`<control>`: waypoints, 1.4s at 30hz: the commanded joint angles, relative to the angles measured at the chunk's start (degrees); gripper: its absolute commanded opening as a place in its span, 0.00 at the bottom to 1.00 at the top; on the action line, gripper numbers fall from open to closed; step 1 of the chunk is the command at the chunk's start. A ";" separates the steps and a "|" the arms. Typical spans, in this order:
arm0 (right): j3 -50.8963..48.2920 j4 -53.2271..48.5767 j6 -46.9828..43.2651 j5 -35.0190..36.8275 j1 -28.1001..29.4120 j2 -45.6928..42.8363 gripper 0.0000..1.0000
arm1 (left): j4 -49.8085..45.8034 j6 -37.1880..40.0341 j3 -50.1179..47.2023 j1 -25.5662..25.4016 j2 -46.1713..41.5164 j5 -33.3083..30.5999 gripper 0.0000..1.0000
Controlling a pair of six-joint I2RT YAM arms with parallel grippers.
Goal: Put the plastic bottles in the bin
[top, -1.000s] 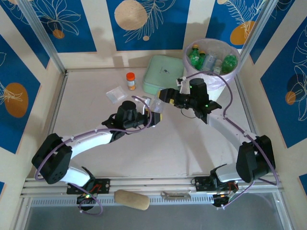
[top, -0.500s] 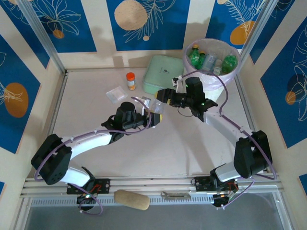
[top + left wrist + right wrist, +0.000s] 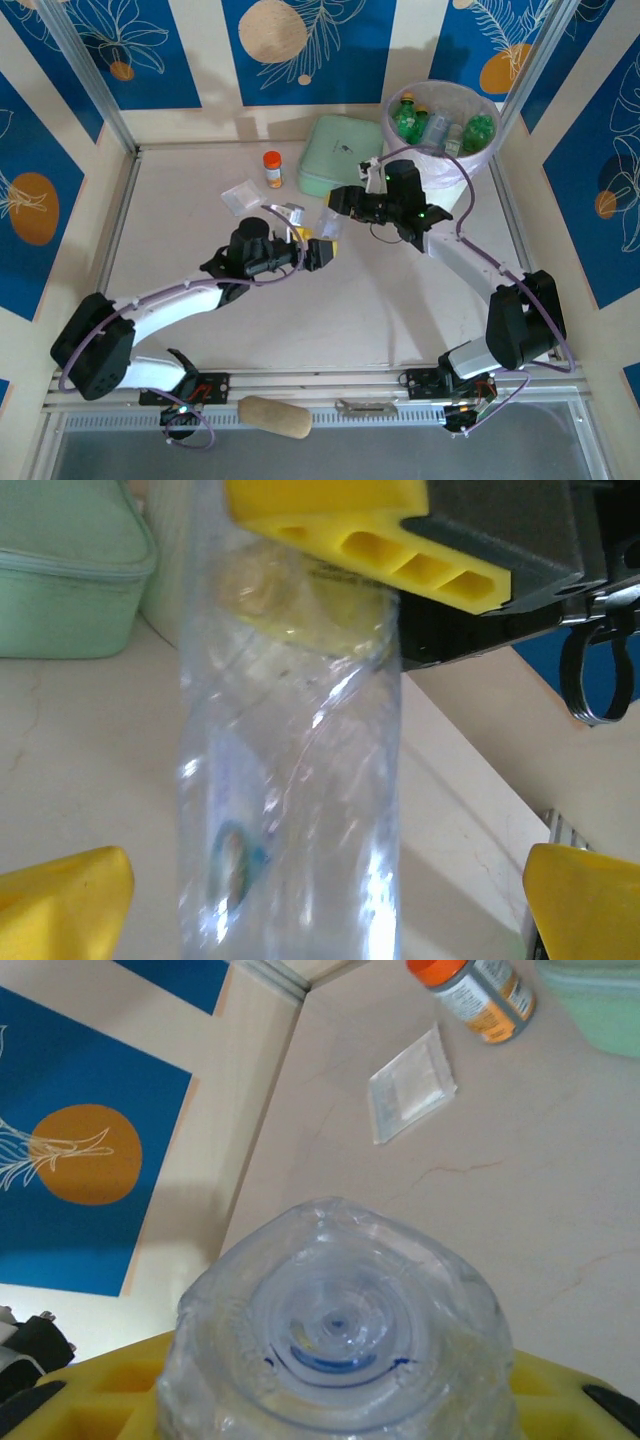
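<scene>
A clear bottle [image 3: 328, 222] of thin, crinkled plastic stands upright above the middle of the table [image 3: 170, 220], between the two arms. Its wall is see-through and dented in shiny creases, with a small blue mark low on the side. From the right wrist its round, ribbed bottom shows, with a blue ring in the middle.

The right hand [image 3: 336, 208] is closed on this bottle near its upper end; one blocky yellow finger [image 3: 340, 525], with hollow slots along its edge, presses against the plastic. The left hand [image 3: 318, 250] is spread wide, its yellow pads [image 3: 65, 900] standing well apart on either side of the bottle and not touching it.

The bin [image 3: 487, 140], round and white with a pale pink liner folded over its rim, sits in the far right corner. Several bottles lie inside, among them two green ones [image 3: 408, 118] and some clear ones. The held bottle is well apart from it.

Just left of the bin is a mint green box [image 3: 335, 150], square with rounded corners and a smooth lid. Further left on the pale, faintly veined table stand a short jar [image 3: 272, 168] with an orange cap and a flat clear bag [image 3: 243, 195].
</scene>
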 commanded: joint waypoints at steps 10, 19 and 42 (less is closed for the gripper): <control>21.19 -15.49 -11.66 6.71 -10.71 -5.20 0.47 | -7.81 -5.79 -6.57 10.91 -9.64 -14.31 1.00; 28.56 -9.19 -9.43 17.47 -17.81 -3.71 0.46 | -5.26 -12.12 -9.91 13.42 -6.80 -13.27 1.00; 50.75 -10.42 -7.31 29.18 -24.60 19.15 0.45 | -7.34 -11.49 -12.35 13.51 -9.68 -12.28 1.00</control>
